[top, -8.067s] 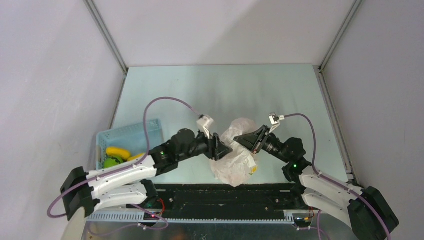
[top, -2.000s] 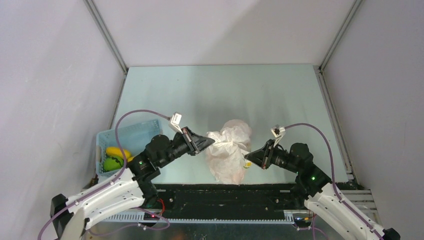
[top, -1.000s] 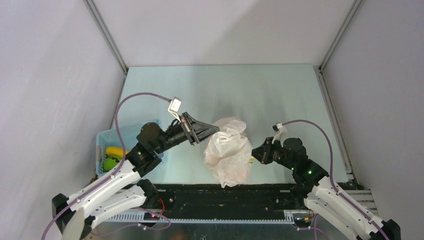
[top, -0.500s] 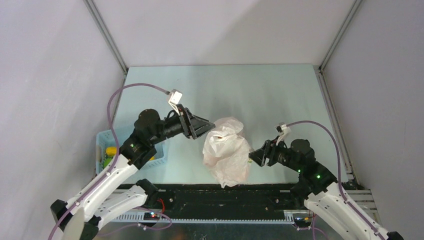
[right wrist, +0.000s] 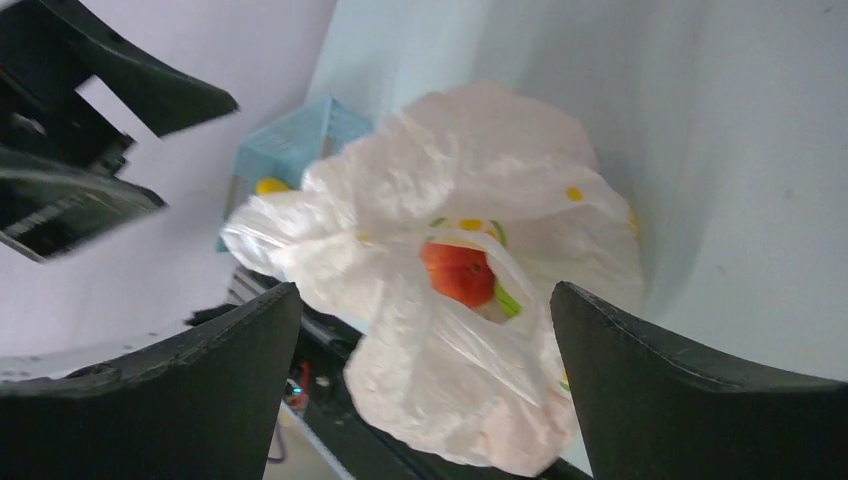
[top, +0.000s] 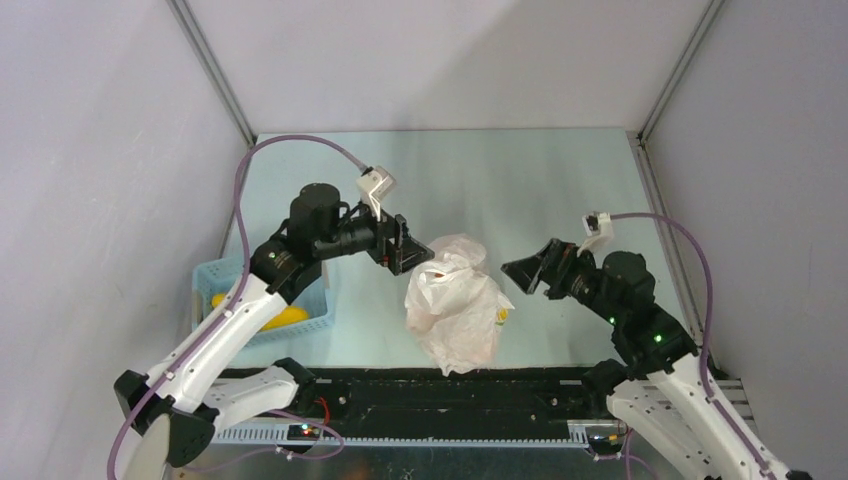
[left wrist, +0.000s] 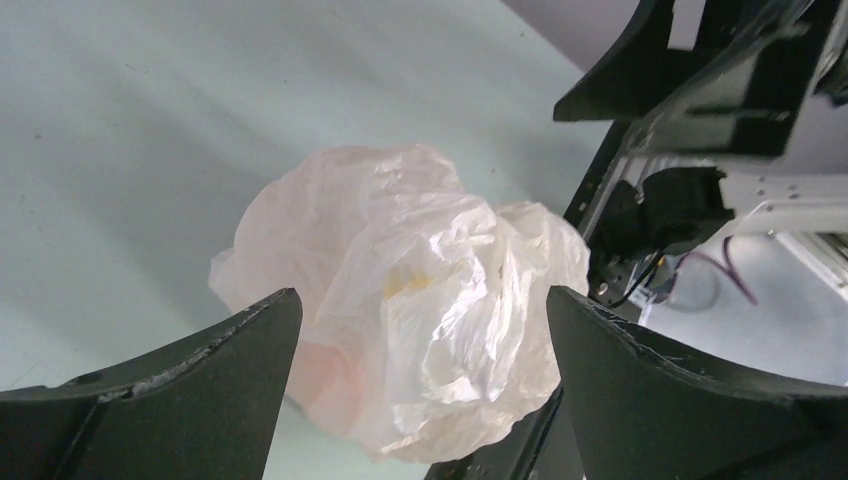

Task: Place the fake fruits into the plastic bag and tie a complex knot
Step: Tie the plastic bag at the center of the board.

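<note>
The plastic bag (top: 455, 312) lies crumpled near the table's front edge between both arms, and neither gripper touches it. A red fruit (right wrist: 458, 272) shows through a gap in the bag's (right wrist: 470, 200) folds. Its top is bunched (top: 450, 268); I cannot make out the knot clearly. My left gripper (top: 415, 255) hangs open just left of the bag's top. In the left wrist view the bag (left wrist: 400, 290) lies below the wide jaws of the left gripper (left wrist: 422, 300). My right gripper (top: 518, 272) stands open to the bag's right, its jaws (right wrist: 425, 290) empty.
A light blue basket (top: 225, 275) stands at the left under the left arm, with a yellow fruit (top: 285, 316) in it. The basket (right wrist: 290, 145) also shows in the right wrist view. A black rail (top: 450, 385) runs along the front edge, close to the bag.
Both grippers have opened and let go of the bag's tails. Both arms have lifted and drawn back. The bag has settled on the table.
</note>
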You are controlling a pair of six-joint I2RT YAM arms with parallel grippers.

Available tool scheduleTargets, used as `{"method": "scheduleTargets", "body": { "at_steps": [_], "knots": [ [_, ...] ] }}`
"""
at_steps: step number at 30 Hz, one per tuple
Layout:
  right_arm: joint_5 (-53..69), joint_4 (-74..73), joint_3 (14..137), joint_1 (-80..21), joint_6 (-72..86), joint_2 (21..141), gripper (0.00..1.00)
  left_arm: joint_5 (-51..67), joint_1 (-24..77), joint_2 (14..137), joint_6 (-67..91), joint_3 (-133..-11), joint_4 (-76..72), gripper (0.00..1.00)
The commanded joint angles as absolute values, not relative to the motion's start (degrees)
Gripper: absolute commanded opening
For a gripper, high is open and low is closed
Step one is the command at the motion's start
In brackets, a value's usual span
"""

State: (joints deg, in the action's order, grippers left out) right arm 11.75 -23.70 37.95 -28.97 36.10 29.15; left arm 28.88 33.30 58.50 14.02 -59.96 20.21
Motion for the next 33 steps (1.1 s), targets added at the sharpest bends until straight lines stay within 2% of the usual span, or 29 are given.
{"method": "scheduleTargets", "body": {
  "at_steps": [1, 4, 7, 17, 26, 33],
  "knots": [
    [2.0, -20.4, 44.2, -33.6, 47.0, 34.6, 0.99, 27.0, 33.0, 57.3, 6.8, -60.3, 22.1, 0.99],
    [-7.5, -20.8, 46.6, -41.3, 46.5, 39.3, 0.99, 25.8, 33.0, 55.9, 7.1, -58.1, 19.9, 0.99],
    [-8.7, -19.9, 48.8, -45.2, 44.7, 44.2, 0.99, 27.6, 33.0, 55.5, 8.4, -55.5, 17.7, 0.99],
    [-9.8, -17.4, 52.2, -49.8, 43.1, 53.2, 0.99, 31.6, 33.0, 54.9, 9.9, -51.7, 14.0, 1.0],
    [-14.7, -20.7, 53.0, -53.8, 44.1, 54.4, 0.99, 30.6, 34.0, 55.4, 9.7, -51.3, 14.0, 0.99],
    [-16.0, -22.1, 53.0, -54.9, 44.5, 55.8, 0.99, 28.1, 36.5, 57.3, 8.1, -52.3, 16.9, 0.83]
  ]
}}
